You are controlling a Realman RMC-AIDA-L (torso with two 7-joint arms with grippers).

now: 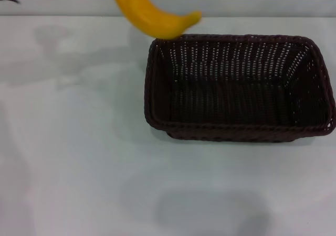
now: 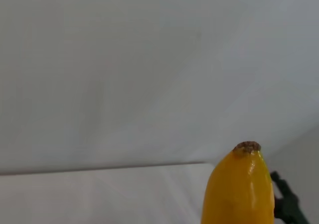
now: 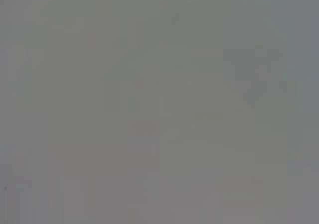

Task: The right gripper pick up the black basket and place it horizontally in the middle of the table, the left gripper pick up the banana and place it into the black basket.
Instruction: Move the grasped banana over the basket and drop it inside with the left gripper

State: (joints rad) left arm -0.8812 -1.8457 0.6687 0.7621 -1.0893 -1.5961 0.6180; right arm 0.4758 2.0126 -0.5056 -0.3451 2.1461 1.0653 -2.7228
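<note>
Yellow banana (image 1: 152, 14) hangs above the black basket's (image 1: 157, 97) far-left rim; the left gripper holds it.

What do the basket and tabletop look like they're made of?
The black basket looks like woven wicker or plastic rattan, matte: openwork sides, braided rim. The table seems a smooth white laminate, slightly glossy, showing soft shadows. Neither material is certain.

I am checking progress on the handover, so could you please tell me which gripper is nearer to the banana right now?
Left. The banana hangs in the air above the black basket's far left corner and shows close up in the lower right of the left wrist view, so the left arm carries it. The right gripper appears in no view.
</note>
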